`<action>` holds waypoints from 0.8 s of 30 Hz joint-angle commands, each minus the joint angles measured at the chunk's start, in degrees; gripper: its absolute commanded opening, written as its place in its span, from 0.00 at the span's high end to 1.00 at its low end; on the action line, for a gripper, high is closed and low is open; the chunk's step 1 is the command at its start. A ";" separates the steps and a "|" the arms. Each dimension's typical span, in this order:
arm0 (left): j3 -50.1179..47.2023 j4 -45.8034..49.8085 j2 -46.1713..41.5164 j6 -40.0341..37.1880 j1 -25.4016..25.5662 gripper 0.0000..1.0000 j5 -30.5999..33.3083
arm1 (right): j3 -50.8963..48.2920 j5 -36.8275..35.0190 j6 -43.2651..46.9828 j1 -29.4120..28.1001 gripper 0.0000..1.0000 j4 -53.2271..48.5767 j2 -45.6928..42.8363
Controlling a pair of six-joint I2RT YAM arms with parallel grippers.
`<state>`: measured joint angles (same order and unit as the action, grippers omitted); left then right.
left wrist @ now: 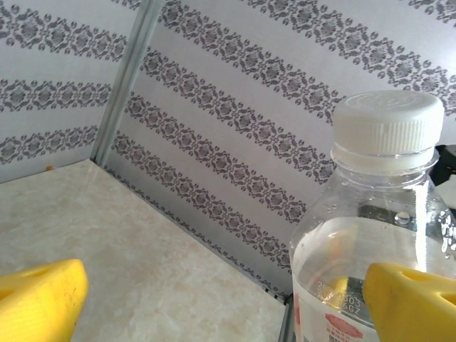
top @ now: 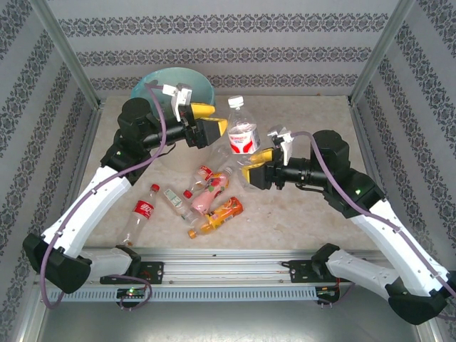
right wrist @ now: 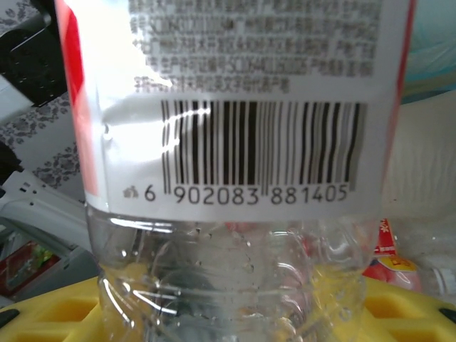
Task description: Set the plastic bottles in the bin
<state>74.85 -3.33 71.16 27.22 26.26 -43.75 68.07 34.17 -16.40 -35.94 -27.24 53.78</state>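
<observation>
Counts: one bin, two grippers, one bottle held, one bottle lying alone, at least four more in a pile. The pile overlaps, so its exact count cannot be told.
Lone bottle: cola bottle [top: 141, 214] with a red label and red cap lies on its side on the table [top: 299, 214], left of the pile and near the left arm.
Bin: bin [top: 153, 77] stands at the far left of the table against the back wall, with a blue-green bag over its rim. The left wrist partly covers it.
Pile: near the middle of the table, all lying down. It holds a small clear bottle [top: 176, 203] with a pale label, a red-capped bottle [top: 199, 178], a pink bottle [top: 212, 192] and an orange bottle [top: 222, 214]. The pink and orange ones touch.
Left gripper: left gripper [top: 216, 120] [left wrist: 221, 306] is just right of the bin rim. Its yellow fingers [left wrist: 39, 299] are spread wide with nothing between them. The held bottle's neck is close to its right finger.
Held bottle: white-capped bottle [top: 242, 135] [left wrist: 370, 235] [right wrist: 235, 142] is clear with a red and white label, and its barcode faces the right wrist camera. It is between the two grippers, right of the bin and outside it, cap toward the back wall.
Right gripper: right gripper [top: 249, 162] [right wrist: 228, 317] is clamped on the lower body of the white-capped bottle, one yellow finger on each side.
</observation>
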 commanded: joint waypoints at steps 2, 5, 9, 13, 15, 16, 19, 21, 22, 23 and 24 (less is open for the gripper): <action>1.81 -5.08 0.39 -1.54 1.58 0.00 -6.40 | 2.38 5.85 0.84 -2.10 0.41 3.78 1.80; 1.54 -4.93 0.17 -1.81 1.69 0.02 -6.68 | 3.02 7.08 1.11 -2.72 0.41 4.03 2.94; 0.92 -4.15 -0.47 -3.23 1.73 0.03 -6.53 | 3.97 8.21 1.60 -3.26 0.41 4.31 4.40; 0.39 -3.92 -0.80 -4.02 1.69 0.05 -6.85 | 4.91 8.87 2.23 -3.48 0.41 4.39 5.80; 0.17 -4.14 -1.08 -3.93 1.69 0.06 -7.13 | 5.13 9.26 2.17 -3.56 0.41 4.57 6.30; 0.04 -4.35 -1.20 -3.80 1.69 0.07 -7.21 | 5.27 9.54 2.14 -3.66 0.41 4.71 6.56; -0.34 -4.41 -1.83 -3.97 1.67 0.07 -7.75 | 5.71 9.54 2.19 -3.76 0.42 4.58 6.94; -1.01 -4.88 -2.81 -4.26 1.69 0.03 -7.89 | 5.84 8.21 2.58 -3.64 0.42 4.22 6.78; -1.57 -5.38 -3.51 -4.49 1.69 0.02 -8.03 | 5.93 8.02 2.84 -3.69 0.42 4.11 6.60; -2.09 -5.63 -4.18 -4.81 1.69 0.01 -8.06 | 6.06 7.94 3.00 -3.63 0.43 4.00 6.45; -2.32 -5.72 -4.65 -5.10 1.69 0.01 -8.03 | 6.17 7.91 3.08 -3.65 0.43 3.73 6.43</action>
<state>74.19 -6.98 68.47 25.41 26.26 -47.55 72.07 41.67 -14.79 -38.83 -26.79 59.83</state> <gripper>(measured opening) 0.986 0.578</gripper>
